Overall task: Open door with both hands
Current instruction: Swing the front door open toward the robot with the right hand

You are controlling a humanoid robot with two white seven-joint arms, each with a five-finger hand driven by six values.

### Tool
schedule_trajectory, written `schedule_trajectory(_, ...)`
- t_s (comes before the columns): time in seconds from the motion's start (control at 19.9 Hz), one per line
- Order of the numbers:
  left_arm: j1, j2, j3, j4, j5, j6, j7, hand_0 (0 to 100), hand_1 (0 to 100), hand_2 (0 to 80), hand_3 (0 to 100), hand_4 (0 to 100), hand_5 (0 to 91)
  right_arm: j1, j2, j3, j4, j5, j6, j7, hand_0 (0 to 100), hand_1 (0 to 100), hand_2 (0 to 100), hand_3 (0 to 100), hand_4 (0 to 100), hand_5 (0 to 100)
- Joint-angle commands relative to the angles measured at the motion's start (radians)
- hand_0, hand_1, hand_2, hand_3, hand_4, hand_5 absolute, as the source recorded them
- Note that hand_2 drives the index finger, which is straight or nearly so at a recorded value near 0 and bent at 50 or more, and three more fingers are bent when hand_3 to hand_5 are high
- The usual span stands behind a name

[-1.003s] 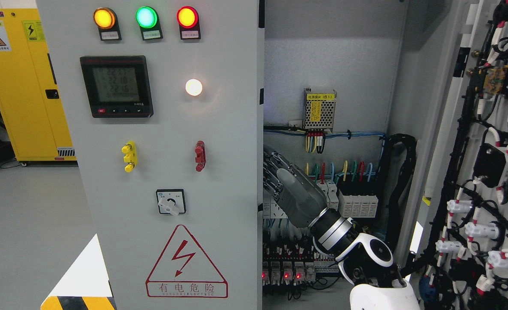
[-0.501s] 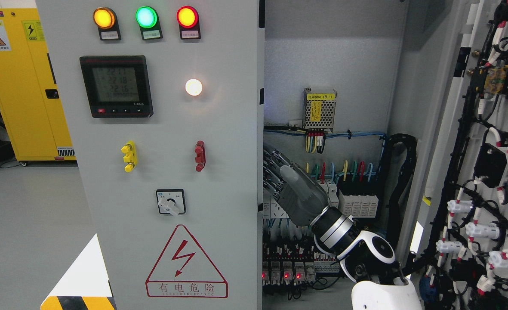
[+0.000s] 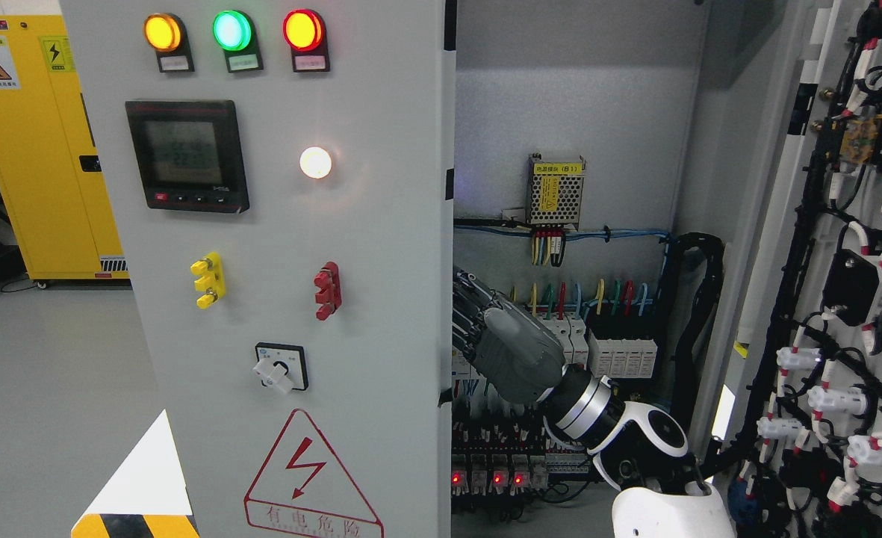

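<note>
The cabinet's grey left door [image 3: 381,246] carries three lamps, a meter and a rotary switch, and stands slightly ajar with its right edge swung out toward me. My right hand [image 3: 461,302] reaches in from the lower right, inside the cabinet. Its fingers [image 3: 470,314] are stretched out and lie against the back of that door edge, holding nothing; their tips are hidden behind the edge. The right door [image 3: 844,224] stands wide open at the far right, showing wiring on its inner face. My left arm does not show.
Inside the cabinet [image 3: 582,112] are a power supply [image 3: 555,193], coloured wires and rows of breakers [image 3: 620,351] close behind my forearm. A yellow cabinet [image 3: 45,149] stands at the back left on grey floor [image 3: 52,373].
The left door has swung outward: its lamps, meter and switches have shifted left and tilted. My right hand has moved a little left with the door's edge.
</note>
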Motion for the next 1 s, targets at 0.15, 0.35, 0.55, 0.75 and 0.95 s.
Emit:
schedule_trajectory(0.15, -0.002, -0.002, 0.000, -0.011, 0.002, -0.003, 0.001, 12, 56, 0.0, 0, 0, 0.0, 0.052, 0.000, 0.022, -0.089, -0.119, 0.031, 0.005, 0, 50, 4, 0, 0, 0)
schedule_trajectory(0.35, -0.002, 0.001, 0.000, -0.011, 0.002, -0.009, -0.005, 12, 56, 0.0, 0, 0, 0.0, 0.085, 0.000, 0.070, -0.125, -0.121, 0.049, 0.005, 0, 50, 4, 0, 0, 0)
schedule_trajectory(0.55, -0.004, 0.001, 0.000, -0.011, 0.002, -0.012, -0.007, 12, 56, 0.0, 0, 0, 0.0, 0.146, 0.002, 0.151, -0.166, -0.109, 0.068, -0.002, 0, 50, 4, 0, 0, 0)
schedule_trajectory(0.75, -0.004, 0.000, 0.000, -0.017, 0.002, -0.010, -0.008, 12, 56, 0.0, 0, 0, 0.0, 0.212, 0.002, 0.260, -0.218, -0.106, 0.083, -0.005, 0, 50, 4, 0, 0, 0)
schedule_trajectory(0.95, -0.004, -0.002, 0.000, -0.017, 0.002, -0.010, -0.008, 12, 56, 0.0, 0, 0, 0.0, 0.246, 0.002, 0.360, -0.241, -0.103, 0.083, -0.008, 0, 50, 4, 0, 0, 0)
